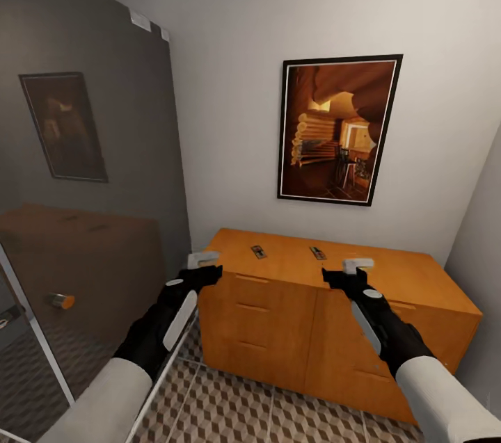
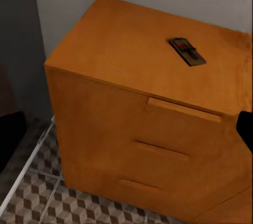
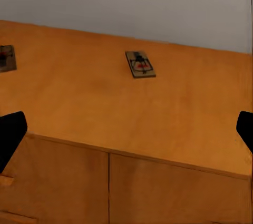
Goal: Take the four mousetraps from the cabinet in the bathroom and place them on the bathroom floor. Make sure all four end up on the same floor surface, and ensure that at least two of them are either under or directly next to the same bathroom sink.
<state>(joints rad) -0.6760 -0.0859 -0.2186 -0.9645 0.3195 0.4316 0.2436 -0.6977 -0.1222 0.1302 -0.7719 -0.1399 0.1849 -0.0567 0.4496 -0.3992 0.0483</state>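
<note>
Two mousetraps lie flat on the top of the orange-brown cabinet (image 1: 292, 269): one toward its left (image 1: 259, 252) and one nearer the middle (image 1: 318, 252), well apart from each other. Neither has been lifted, so as far as you can see none of the four is on the patterned floor tiles (image 1: 229, 408) yet. The other two traps are nowhere on the cabinet top you have in sight; they may be in the drawers, but that is only a guess.

Your left gripper (image 1: 202, 263) hovers at the cabinet's left front corner and your right gripper (image 1: 355, 269) over its front edge, both empty. The right one stands released, its dark fingertips (image 3: 10, 134) spread wide with the middle trap (image 3: 140, 64) lying beyond them. For the left pincer you cannot tell whether it is spread or clenched.

Judged from this, the task has barely begun: picking, carrying and placing near the sink all remain
</note>
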